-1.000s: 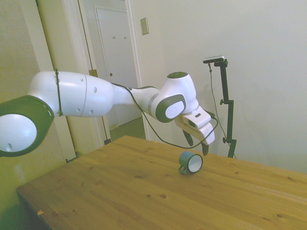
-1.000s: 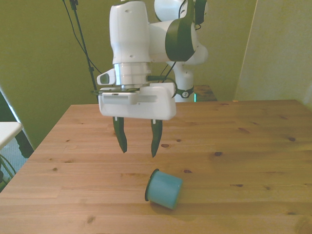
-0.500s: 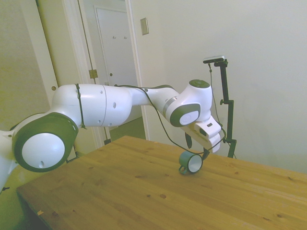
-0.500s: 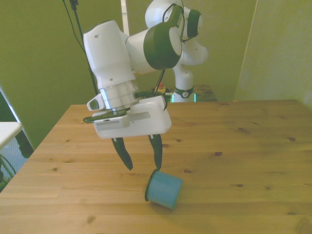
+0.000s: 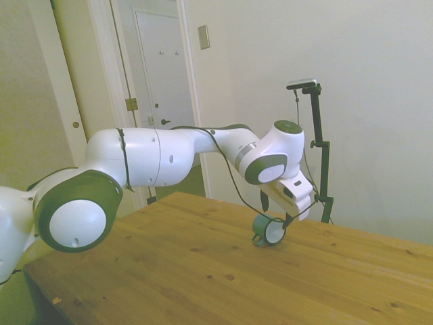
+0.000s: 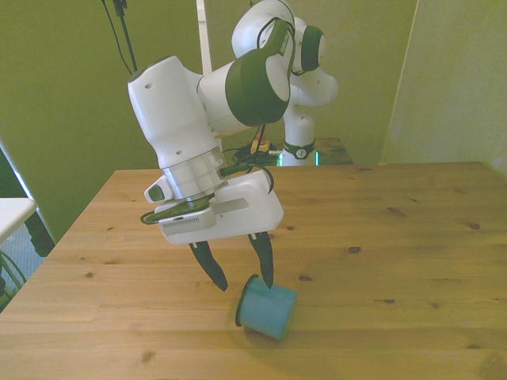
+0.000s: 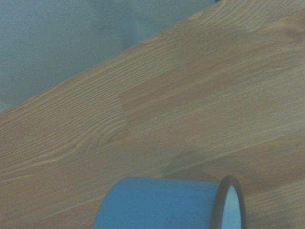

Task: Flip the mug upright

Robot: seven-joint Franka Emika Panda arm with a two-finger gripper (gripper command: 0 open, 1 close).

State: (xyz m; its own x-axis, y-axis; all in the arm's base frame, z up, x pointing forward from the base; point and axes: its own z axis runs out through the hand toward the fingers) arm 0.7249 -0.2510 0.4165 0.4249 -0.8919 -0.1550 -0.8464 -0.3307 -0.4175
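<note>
The small blue-teal mug lies on its side on the wooden table, near the front edge. Its white inside and dark rim show in the side view, with the loop handle low beside it. The wrist view shows the mug close up with its rim. My gripper is open and tilted, its fingertips just above the mug's rim end. One finger reaches down to the rim; I cannot tell if it touches. The other finger hangs beside the mug toward the front view's left.
The table's edge lies toward the front view's left. A door and a wall stand behind the table in the side view.
The gripper has come down and tilted, moving from well above the table to just over the mug's rim. The mug has not moved.
</note>
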